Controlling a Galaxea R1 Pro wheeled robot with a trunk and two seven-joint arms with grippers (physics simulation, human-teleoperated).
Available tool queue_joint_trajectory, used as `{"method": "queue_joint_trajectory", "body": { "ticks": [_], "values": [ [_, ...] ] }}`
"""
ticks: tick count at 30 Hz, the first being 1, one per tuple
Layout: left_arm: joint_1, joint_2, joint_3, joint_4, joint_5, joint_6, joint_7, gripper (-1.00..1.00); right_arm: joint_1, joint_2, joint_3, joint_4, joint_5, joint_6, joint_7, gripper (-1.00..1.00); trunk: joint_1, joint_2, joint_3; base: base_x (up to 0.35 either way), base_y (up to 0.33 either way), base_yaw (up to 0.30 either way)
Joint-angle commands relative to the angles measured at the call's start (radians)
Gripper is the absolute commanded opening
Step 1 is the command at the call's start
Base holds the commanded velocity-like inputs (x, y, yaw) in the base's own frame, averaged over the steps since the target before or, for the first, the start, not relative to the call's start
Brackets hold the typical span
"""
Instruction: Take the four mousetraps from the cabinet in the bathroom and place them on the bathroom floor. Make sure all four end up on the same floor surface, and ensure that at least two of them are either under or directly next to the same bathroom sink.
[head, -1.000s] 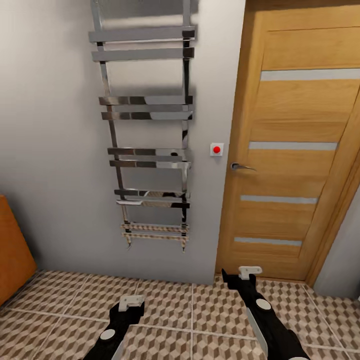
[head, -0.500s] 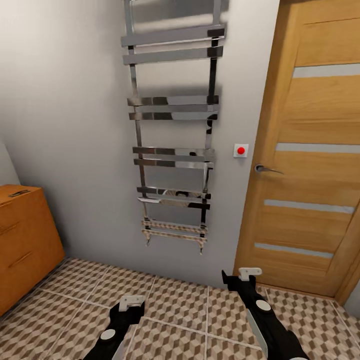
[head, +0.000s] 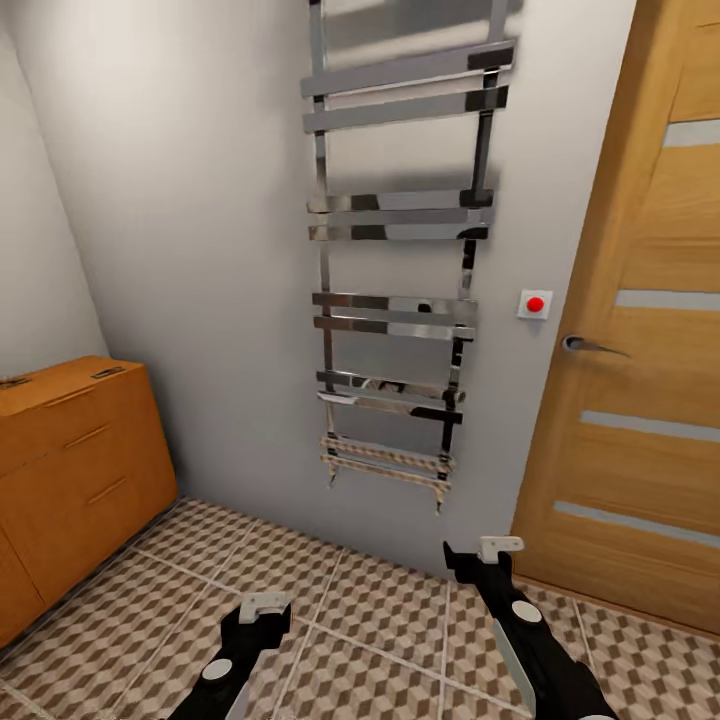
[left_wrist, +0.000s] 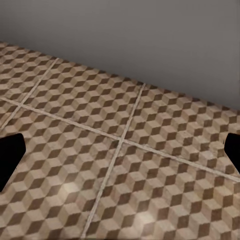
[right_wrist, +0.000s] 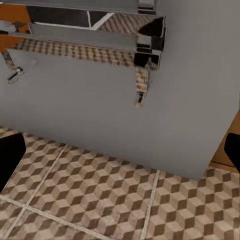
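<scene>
The orange-brown cabinet (head: 70, 470) stands against the left wall, its drawers shut. Two small flat dark mousetraps (head: 107, 372) lie on its top. The other mousetraps and the sink are out of view. The cube-patterned bathroom floor (head: 380, 610) spreads below me and shows again in the wrist views (left_wrist: 125, 125) (right_wrist: 100, 195). My left gripper (head: 262, 605) hangs low over the tiles, open and empty; its dark fingertips (left_wrist: 10, 155) sit wide apart. Further right, my right gripper (head: 485, 550) is also open and empty, facing the wall.
A chrome ladder towel rail (head: 400, 260) is mounted on the grey wall ahead, and its lower bars (right_wrist: 90, 40) show to the right wrist. A shut wooden door (head: 640, 350) with a lever handle stands at the right, a small red button (head: 535, 304) beside it.
The camera has turned left: towel rail and door slid right, and more of the cabinet has come into view. Both arms keep the same pose.
</scene>
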Motion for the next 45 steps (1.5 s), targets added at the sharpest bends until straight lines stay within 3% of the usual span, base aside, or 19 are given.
{"method": "queue_joint_trajectory", "body": {
  "ticks": [1,45],
  "values": [
    [-0.001,0.0,-0.004,0.001,0.002,-0.003,0.006,1.0,0.0,0.001,-0.004,0.0,0.001,-0.003,0.004,1.0,0.0,-0.001,-0.001,0.0,0.0,0.264],
    [-0.001,-0.008,-0.005,0.004,0.002,-0.002,0.006,1.0,0.0,0.001,-0.004,0.0,0.0,-0.003,0.005,1.0,0.0,-0.001,-0.001,0.0,0.0,0.264]
  ]
}}
